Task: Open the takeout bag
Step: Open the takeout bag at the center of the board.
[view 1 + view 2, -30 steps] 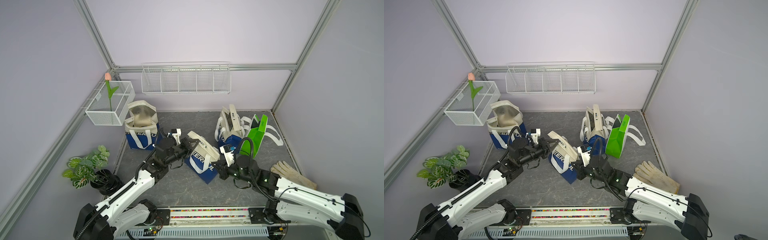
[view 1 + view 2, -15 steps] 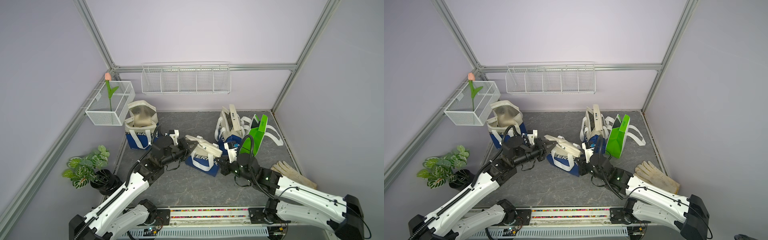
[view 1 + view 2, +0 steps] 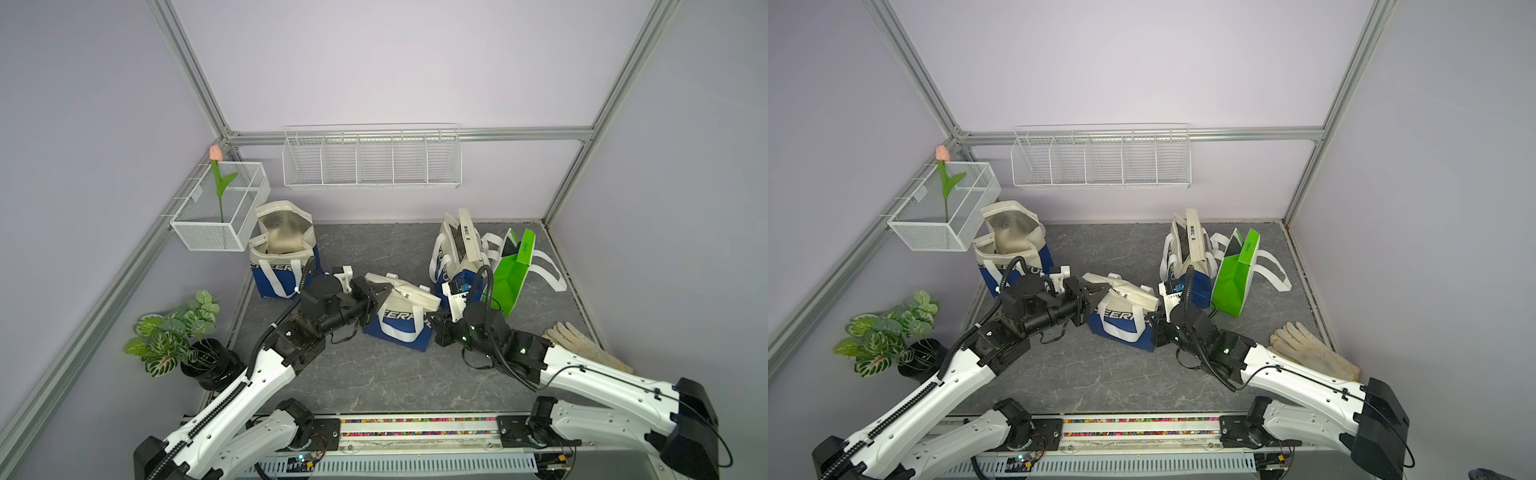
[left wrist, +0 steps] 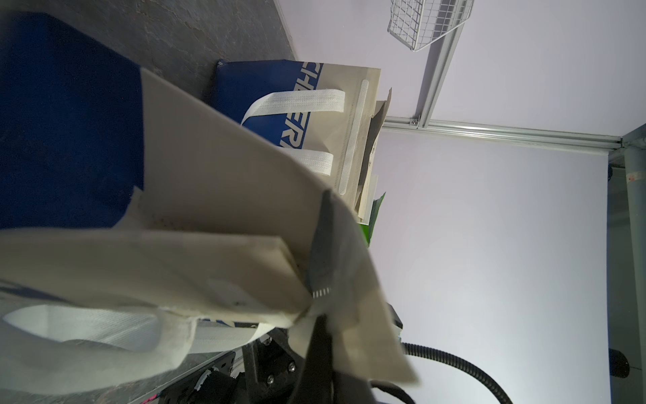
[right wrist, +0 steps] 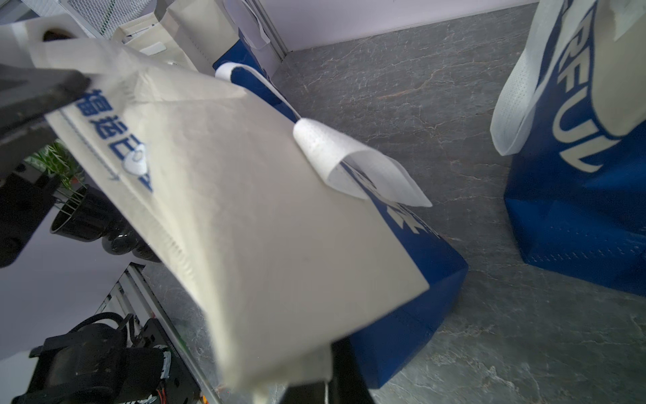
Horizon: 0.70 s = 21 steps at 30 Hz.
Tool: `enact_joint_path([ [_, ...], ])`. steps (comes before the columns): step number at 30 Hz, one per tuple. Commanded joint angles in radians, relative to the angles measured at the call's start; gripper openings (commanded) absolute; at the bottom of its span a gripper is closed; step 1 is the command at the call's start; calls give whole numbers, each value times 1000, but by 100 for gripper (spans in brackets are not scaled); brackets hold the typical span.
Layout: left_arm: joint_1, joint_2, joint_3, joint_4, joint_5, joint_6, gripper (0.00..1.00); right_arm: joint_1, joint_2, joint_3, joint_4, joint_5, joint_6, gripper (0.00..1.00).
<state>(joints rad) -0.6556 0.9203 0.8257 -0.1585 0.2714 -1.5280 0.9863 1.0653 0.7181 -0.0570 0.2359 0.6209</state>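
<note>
The takeout bag, blue below and cream above with white handles, stands on the grey mat between my two arms, its cream top folded flat. My left gripper is shut on the cream top edge at the bag's left end. My right gripper is shut on the cream edge at its right end. In the left wrist view the cream fabric is pinched at the gripper. In the right wrist view the cream panel runs down into the shut gripper.
An open blue and cream bag stands at the back left, another at the back right beside a green bag. Pale gloves lie at the right. A potted plant and wire baskets line the walls.
The right gripper has moved slightly toward the back and the left one a little to the left and front, with the bag in them. The bag has come up from leaning over to standing more upright.
</note>
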Motion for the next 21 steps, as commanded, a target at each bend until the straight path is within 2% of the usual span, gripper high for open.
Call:
enact_joint_path([
  [1,23,-49,39,157,-59,-68,0,-15,41,-30,-178,100,0,7],
  [6,24,-8,30,73,-57,32,0,46,18,6,-84,3,-69,7],
  [9,23,48,-3,101,18,67,0,78,18,68,-83,-56,-94,7],
  [12,22,82,-46,147,35,80,1,81,11,91,-61,-109,-88,7],
  [16,22,101,-75,209,43,101,24,81,6,100,-31,-162,-69,7],
  [21,22,122,-75,252,67,110,39,81,5,86,-10,-179,-53,7],
])
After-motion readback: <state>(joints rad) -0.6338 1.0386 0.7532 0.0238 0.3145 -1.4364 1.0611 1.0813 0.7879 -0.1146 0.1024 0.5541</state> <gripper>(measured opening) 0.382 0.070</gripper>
